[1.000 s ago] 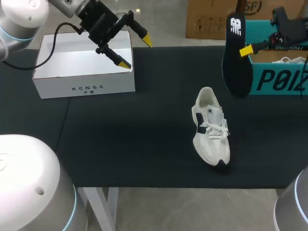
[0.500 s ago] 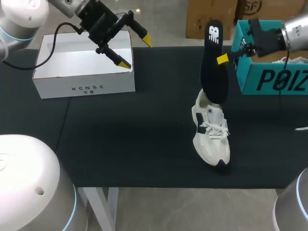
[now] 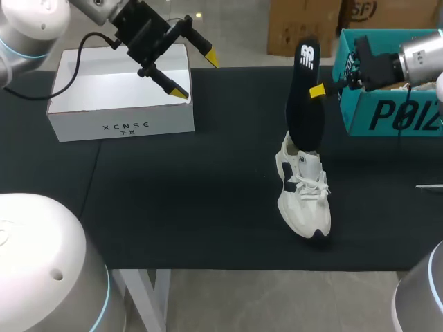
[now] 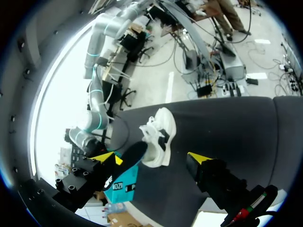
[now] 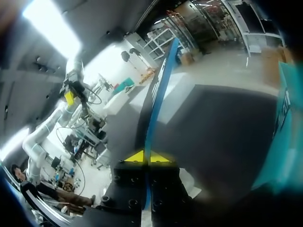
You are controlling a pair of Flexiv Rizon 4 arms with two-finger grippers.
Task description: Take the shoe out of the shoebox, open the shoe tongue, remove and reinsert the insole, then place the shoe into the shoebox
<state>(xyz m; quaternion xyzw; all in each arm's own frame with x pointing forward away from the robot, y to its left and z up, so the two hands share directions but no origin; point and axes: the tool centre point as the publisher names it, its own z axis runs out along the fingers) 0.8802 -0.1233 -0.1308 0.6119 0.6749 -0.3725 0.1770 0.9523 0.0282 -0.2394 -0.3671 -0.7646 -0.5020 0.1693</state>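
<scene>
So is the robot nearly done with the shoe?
About halfway. Done: the shoe is out on the table and its insole is out. In hand: the right gripper is shut on the insole, upright, lower end at the shoe's opening. Still to do: push it in, then put the shoe in the teal shoebox.

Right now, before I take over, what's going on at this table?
My right arm has its jaws shut on the dark insole, held upright with its lower end at the heel opening of the white shoe, which lies on the black table. The insole is not seated yet. My left arm hangs over the open white box, jaws open and empty.
</scene>
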